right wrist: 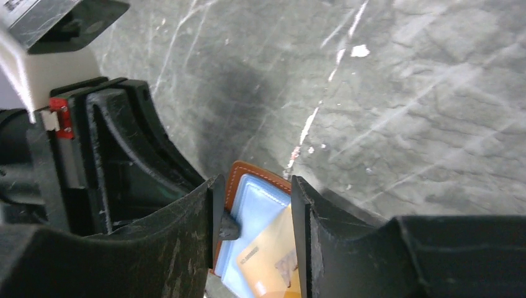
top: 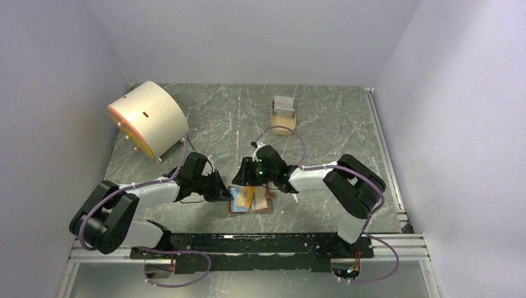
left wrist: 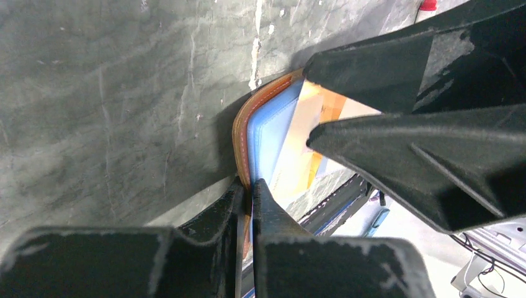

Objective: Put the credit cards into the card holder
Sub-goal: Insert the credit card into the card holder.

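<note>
The brown card holder [top: 263,205] lies open near the table's front, light blue inside up. An orange-and-cream card [top: 246,197] rests slanted on that blue inside [left wrist: 268,133]. My left gripper [top: 223,192] is shut on the holder's brown left edge [left wrist: 239,130], jaws pinched at the rim [left wrist: 251,185]. My right gripper [top: 252,184] hovers over the holder, open [right wrist: 254,183], its fingers [right wrist: 304,211] astride the card [right wrist: 273,261] and the holder's corner [right wrist: 248,171]. The left fingertip [right wrist: 228,228] shows at the holder's edge. More pale cards [top: 284,102] stand at the back.
A tan oval tray [top: 284,127] holding the pale cards sits at the back centre. A big cream drum [top: 147,118] lies on its side at the back left. A metal rail [top: 260,242] runs along the front edge; walls close in left and right.
</note>
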Robot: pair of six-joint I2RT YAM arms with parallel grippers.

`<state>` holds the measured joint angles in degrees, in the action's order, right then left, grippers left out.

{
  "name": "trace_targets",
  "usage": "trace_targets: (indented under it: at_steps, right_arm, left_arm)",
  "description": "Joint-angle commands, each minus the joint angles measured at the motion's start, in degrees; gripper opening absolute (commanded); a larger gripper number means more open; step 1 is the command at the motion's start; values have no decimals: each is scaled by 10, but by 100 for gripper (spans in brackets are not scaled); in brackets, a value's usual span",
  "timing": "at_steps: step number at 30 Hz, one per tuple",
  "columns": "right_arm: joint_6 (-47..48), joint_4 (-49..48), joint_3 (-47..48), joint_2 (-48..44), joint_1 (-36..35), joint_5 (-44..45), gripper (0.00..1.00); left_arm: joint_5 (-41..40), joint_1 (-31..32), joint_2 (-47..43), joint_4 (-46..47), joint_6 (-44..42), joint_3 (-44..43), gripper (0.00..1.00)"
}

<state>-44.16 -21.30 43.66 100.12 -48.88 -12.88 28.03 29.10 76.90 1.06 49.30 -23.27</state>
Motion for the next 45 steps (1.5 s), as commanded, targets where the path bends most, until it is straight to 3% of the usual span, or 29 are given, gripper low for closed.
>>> trace_targets:
  at_steps: [1, 8, 15, 23, 45]
  right_arm:
    - [-9, -73, -21, -3, 2, -56, 46]
    - [-11, -73, -24, -6, 2, -71, 45]
    - [30, 42, 8, -34, 4, 8, 48]
    - [77, 82, 52, 5, 6, 12, 50]
    - [62, 37, 2, -31, 6, -52, 45]
  left_arm:
    - [3, 4, -6, 21, -1, -7, 9]
    - [3, 4, -15, 29, 5, -2, 9]
    - [3, 5, -31, 32, 10, 8, 9]
    - [3, 5, -14, 23, -4, 4, 9]
    - [-10, 10, -30, 29, 17, 8, 9]
